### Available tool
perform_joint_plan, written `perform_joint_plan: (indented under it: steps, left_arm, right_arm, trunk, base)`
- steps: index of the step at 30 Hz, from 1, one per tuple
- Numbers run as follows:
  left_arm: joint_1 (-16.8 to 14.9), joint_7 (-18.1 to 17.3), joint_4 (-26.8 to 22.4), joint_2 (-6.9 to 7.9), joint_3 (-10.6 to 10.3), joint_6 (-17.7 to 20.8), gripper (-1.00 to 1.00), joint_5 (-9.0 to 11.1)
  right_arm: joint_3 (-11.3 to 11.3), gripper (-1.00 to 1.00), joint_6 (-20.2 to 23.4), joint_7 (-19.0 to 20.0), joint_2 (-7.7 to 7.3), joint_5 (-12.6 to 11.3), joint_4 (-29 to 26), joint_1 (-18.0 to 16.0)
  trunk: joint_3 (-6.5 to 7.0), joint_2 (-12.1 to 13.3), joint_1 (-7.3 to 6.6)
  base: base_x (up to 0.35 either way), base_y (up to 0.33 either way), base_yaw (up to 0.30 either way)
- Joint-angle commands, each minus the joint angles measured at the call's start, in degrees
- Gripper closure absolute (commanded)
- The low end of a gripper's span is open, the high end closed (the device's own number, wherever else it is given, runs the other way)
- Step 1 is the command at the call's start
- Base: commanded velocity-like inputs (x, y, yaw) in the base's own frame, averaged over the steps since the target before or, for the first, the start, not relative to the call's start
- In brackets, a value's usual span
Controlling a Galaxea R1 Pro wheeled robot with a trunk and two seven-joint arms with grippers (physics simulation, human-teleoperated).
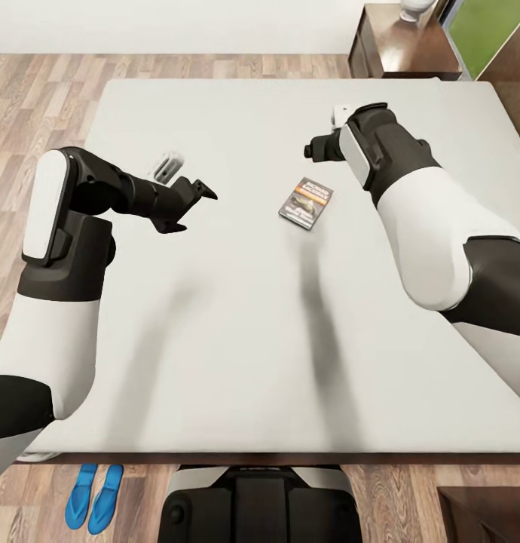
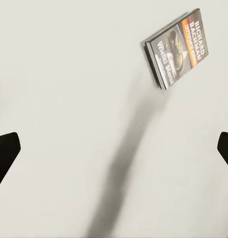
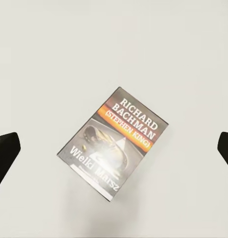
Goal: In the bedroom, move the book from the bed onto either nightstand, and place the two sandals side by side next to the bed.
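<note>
Book: one (image 1: pixel 307 202), lying flat and cover up on the mattress, just right of the head view's centre; also seen in the left wrist view (image 2: pixel 177 47) and right wrist view (image 3: pixel 115 148).
Sandals: two (image 1: pixel 93 496), blue, side by side on the floor at the lower left of the head view, just beyond the bed's near edge.
Bed: one (image 1: pixel 252 362), its pale mattress spanning most of the head view.
Nightstands: two, one at the lower right and one (image 1: pixel 399 45) at the upper right, past the bed's far corner, with a white lamp base (image 1: pixel 415 9) on it.
Left claw: (image 1: pixel 194 202) spread wide, holding nothing, hanging above bare mattress left of the book; both fingertips (image 2: pixel 5 153) sit at the edges of its wrist view, with the book well off toward one corner.
Right claw: (image 1: pixel 313 148) released and empty, above the book and not touching it; the fingertips (image 3: pixel 5 153) stand wide apart with the book between them.
Other things: a small white ribbed object (image 1: pixel 168 166) is part of the left arm, at its wrist; wood-plank floor (image 1: pixel 34 98) surrounds the bed.
In the way: nothing lies between the right claw and the book.
</note>
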Motion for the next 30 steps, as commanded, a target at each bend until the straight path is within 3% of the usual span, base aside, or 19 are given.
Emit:
perform_joint_plan:
  steps: [1, 30]
  left_arm:
    - [-0.1, 0.5, 0.0, 0.03, -0.1, 0.5, -1.0, 0.3]
    - [-0.1, 0.4, -0.6, 0.79, 0.0, 0.5, -1.0, 1.4]
  right_arm:
    - [-0.5, -1.0, 0.0, 0.0, 0.07, 0.4, 0.0, -0.1]
    - [-0.5, -1.0, -1.4, 0.0, -0.01, 0.6, 0.0, -0.3]
  trunk:
    - [-0.31, -0.4, 0.23]
    - [-8.09, -12.1, 6.6]
  base:
    - [0.0, 0.0, 0.0]
    - [0.0, 0.0, 0.0]
